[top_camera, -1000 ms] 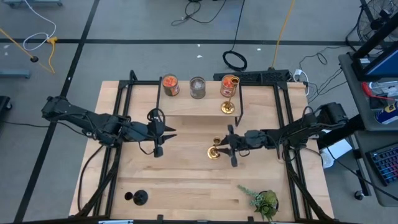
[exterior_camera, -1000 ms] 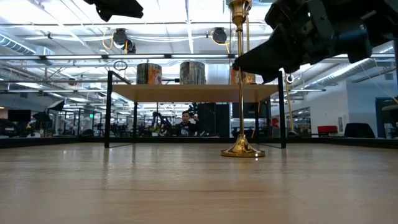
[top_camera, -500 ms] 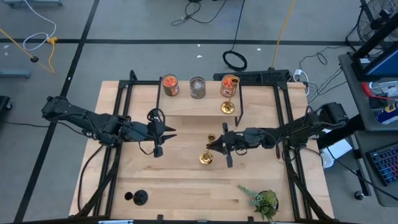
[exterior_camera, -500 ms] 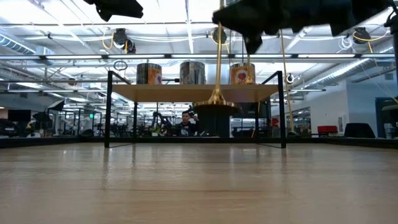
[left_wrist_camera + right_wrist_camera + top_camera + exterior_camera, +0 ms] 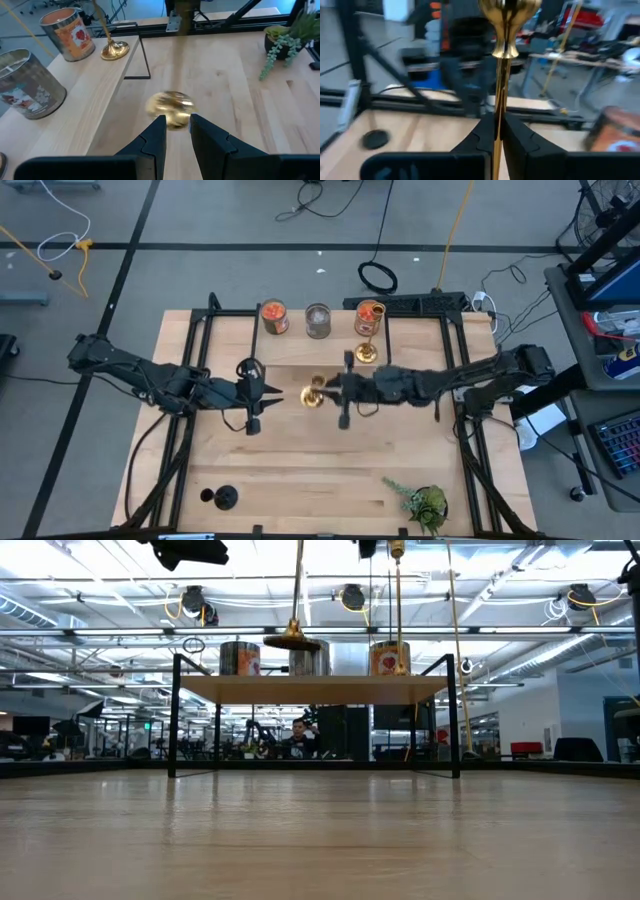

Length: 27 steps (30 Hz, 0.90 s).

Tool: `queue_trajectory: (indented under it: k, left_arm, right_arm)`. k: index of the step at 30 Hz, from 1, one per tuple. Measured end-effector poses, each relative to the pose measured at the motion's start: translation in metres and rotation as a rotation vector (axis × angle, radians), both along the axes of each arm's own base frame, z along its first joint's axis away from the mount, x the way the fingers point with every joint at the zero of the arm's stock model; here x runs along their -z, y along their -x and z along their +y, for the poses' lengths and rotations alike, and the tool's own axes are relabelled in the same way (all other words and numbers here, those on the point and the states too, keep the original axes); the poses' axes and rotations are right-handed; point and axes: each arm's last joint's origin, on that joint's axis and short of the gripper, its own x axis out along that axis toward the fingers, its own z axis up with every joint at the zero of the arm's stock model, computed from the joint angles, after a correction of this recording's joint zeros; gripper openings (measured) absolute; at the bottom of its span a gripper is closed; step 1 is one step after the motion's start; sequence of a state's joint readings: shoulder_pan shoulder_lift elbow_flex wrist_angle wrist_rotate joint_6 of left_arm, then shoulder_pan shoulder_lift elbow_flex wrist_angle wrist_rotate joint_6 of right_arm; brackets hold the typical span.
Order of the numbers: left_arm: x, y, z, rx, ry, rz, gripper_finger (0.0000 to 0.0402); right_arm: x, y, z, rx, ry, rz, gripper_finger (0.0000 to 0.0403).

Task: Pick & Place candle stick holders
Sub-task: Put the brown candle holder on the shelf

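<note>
My right gripper [image 5: 343, 390] is shut on a gold candlestick [image 5: 314, 394] and holds it in the air over the table's middle, in front of the shelf [image 5: 300, 352]. Its round base shows in the low view [image 5: 292, 640]. A second gold candlestick [image 5: 365, 352] stands on its base on the shelf beside an orange jar [image 5: 369, 315]. The black candlestick [image 5: 222, 498] stands on the table near the front left. My left gripper [image 5: 268, 393] is open and empty, level above the table, left of the held candlestick, whose blurred base [image 5: 170, 107] hangs just beyond its fingertips. My right gripper pinches the gold candlestick's thin stem [image 5: 498, 107] between its two fingers, below the top cup [image 5: 509, 10]. The fingers come level from the table's right and lie across the stem. The candlestick hangs nearly upright, base down, lifted clear of the table.
On the raised wooden shelf stand another orange jar [image 5: 273, 317] and a silver-grey jar [image 5: 317, 320]. A small potted plant [image 5: 425, 502] sits at the front right. Black frame rails [image 5: 455, 380] run along both table sides. A person sits in the room behind [image 5: 297, 735].
My right gripper has gone up and toward the table's left and far edge, still shut on the gold candlestick. The candlestick stood with its base on the table a second ago; now it is lifted clear, about level with the shelf top.
</note>
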<state>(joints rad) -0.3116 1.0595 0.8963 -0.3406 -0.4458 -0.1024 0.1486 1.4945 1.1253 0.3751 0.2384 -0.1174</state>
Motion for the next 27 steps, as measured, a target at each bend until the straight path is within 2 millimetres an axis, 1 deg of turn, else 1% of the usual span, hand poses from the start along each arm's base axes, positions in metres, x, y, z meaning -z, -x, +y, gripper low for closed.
queue_trajectory:
  k: [4, 8, 11, 14, 18, 24, 27]
  left_arm:
    - [0.0, 0.001, -0.004, 0.019, -0.002, -0.001, 0.0093]
    - [0.0, 0.002, -0.007, 0.033, -0.002, -0.001, 0.0093]
    - [0.0, 0.002, -0.008, 0.039, -0.002, -0.001, 0.0093]
    - [0.0, 0.002, -0.009, 0.04, -0.003, -0.001, 0.0093]
    - [0.0, 0.002, -0.009, 0.04, -0.002, -0.001, 0.0093]
    - [0.0, 0.002, -0.009, 0.042, -0.008, 0.001, 0.0093]
    - [0.0, 0.002, -0.008, 0.045, -0.015, 0.002, 0.0093]
  right_arm:
    - [0.0, -0.005, -0.03, 0.088, 0.022, -0.02, 0.0011]
    - [-0.007, -0.004, -0.059, 0.183, 0.021, -0.078, 0.0011]
    - [-0.005, -0.004, -0.074, 0.245, 0.012, -0.072, 0.0011]
    - [-0.004, -0.003, -0.084, 0.292, 0.009, -0.065, 0.0011]
    - [0.005, -0.007, -0.094, 0.321, 0.0, -0.043, 0.0011]
    - [0.008, -0.008, -0.102, 0.347, -0.043, -0.042, 0.0016]
    - [0.008, -0.007, -0.104, 0.407, -0.044, -0.04, 0.0026]
